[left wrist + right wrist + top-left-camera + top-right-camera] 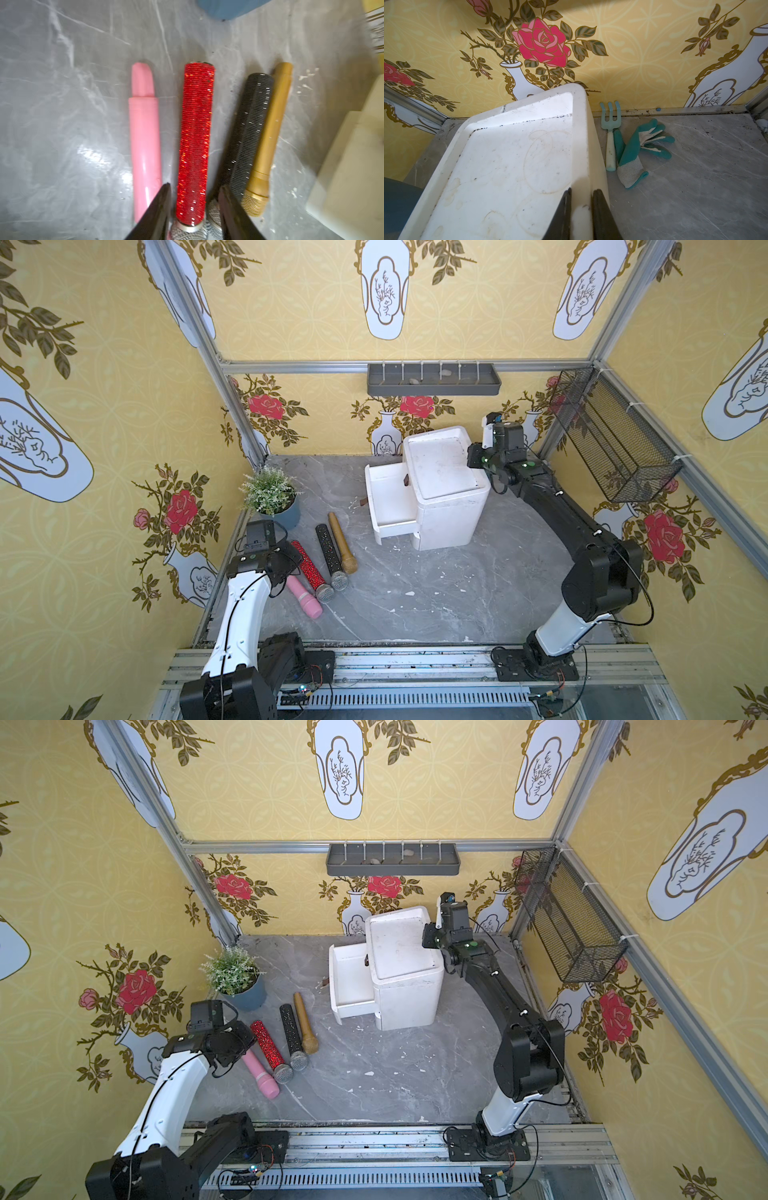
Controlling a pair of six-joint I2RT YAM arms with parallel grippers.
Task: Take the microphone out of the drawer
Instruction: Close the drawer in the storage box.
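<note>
Near the left edge of the tabletop (436, 593), four microphones are laid side by side with their heads toward the front edge. The pink microphone (308, 600) lies closest to the left edge. Next to it come the red microphone (306, 563), the black microphone (329, 549) and the gold microphone (340, 539). The black and gold bodies are seen touching along their sides in the left wrist view.

The left gripper (194, 187) is well above the tabletop, near the handle end of the red microphone. Its jaws are parted in the air above the microphones, so nothing is gripped. The red microphone rests flat on the tabletop, well apart from the drawer (390, 497).

The drawer stands pulled out of the white cabinet (444, 472), which is placed toward the back edge. The right gripper (581, 191) is clamped on the raised rim along the cabinet's top, with one finger inside the rim and one outside.

A potted plant (270, 495) is set near the back left corner, just behind the microphones.
</note>
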